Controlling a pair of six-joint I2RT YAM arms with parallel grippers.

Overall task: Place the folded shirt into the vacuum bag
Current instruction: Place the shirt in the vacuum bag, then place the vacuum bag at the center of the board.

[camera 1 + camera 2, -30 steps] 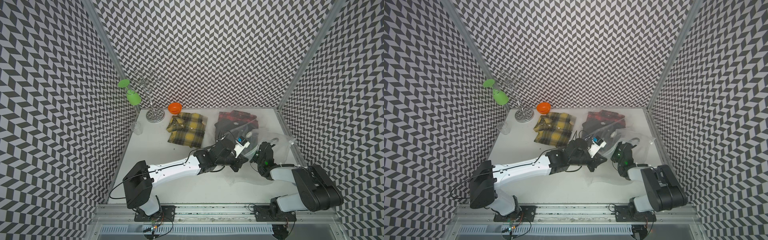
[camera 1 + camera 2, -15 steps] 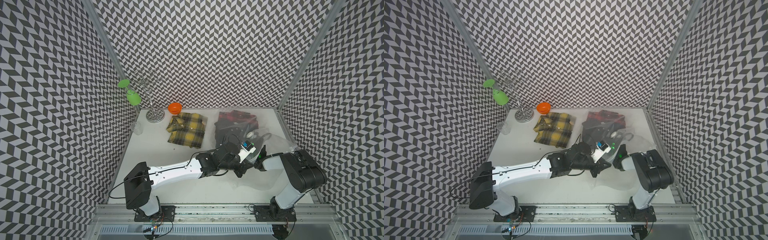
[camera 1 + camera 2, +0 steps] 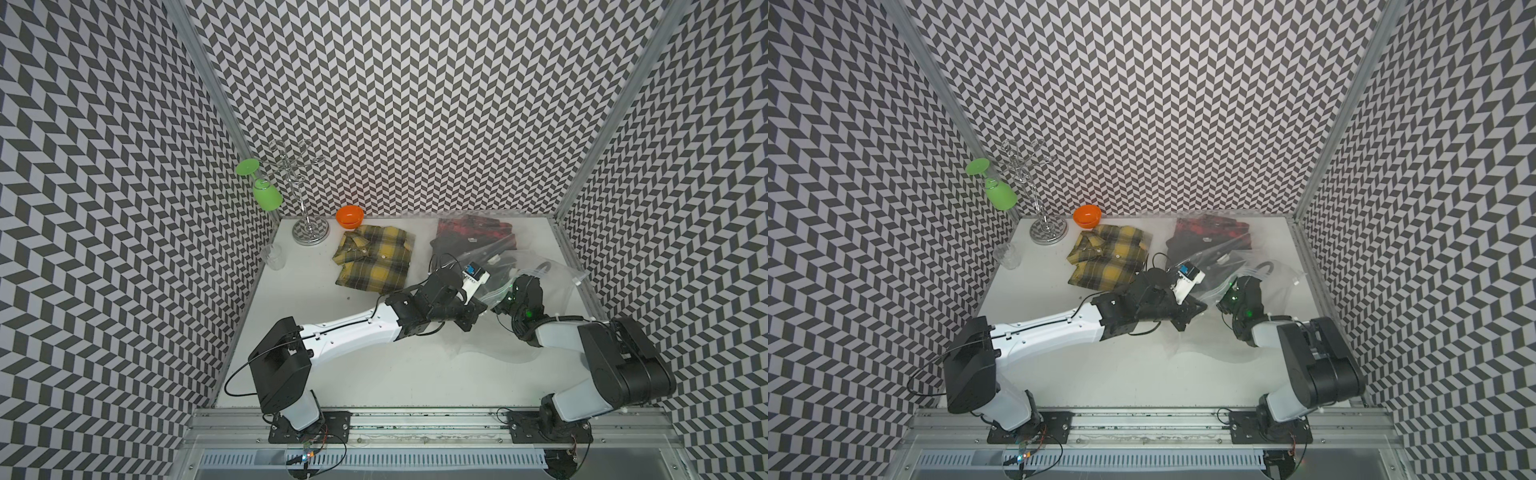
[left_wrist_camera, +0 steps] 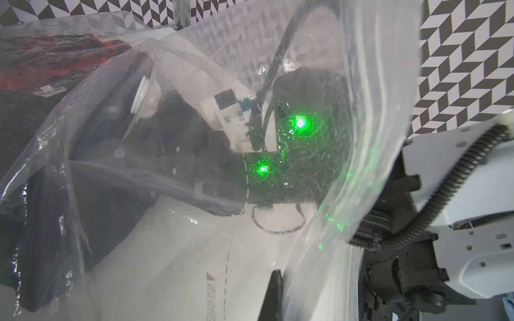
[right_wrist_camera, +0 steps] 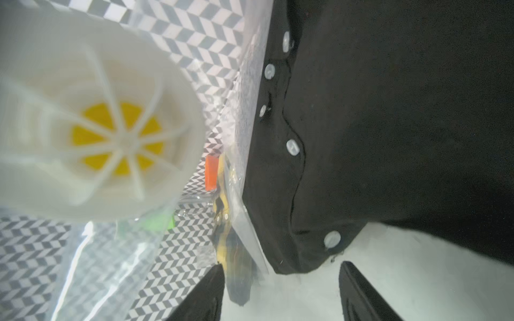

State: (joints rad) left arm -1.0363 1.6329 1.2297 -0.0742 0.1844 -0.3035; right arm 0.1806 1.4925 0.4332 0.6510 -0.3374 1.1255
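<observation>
The clear vacuum bag [image 3: 557,286] [image 3: 1281,291] lies at the table's right side with its mouth lifted. My left gripper [image 3: 473,320] [image 4: 278,289] is shut on the bag's edge and holds it up. A black folded shirt [image 5: 389,125] [image 3: 446,249] lies inside the bag, in front of a red plaid one [image 3: 473,228]. My right gripper [image 5: 283,291] [image 3: 509,291] is inside the bag and open, its tips just short of the black shirt's corner. The white valve [image 5: 97,133] [image 4: 144,96] hangs close beside it. A yellow plaid folded shirt [image 3: 376,257] lies on the table outside the bag.
At the back left stand a metal rack [image 3: 309,232] with a green glass [image 3: 266,195] hanging from it, an orange bowl [image 3: 350,216] and a clear cup [image 3: 272,255]. Patterned walls close in the table on three sides.
My right arm has moved slightly up and toward the back, and its jaws now stand wider. The left gripper keeps its hold on the bag edge, nearly unmoved.
</observation>
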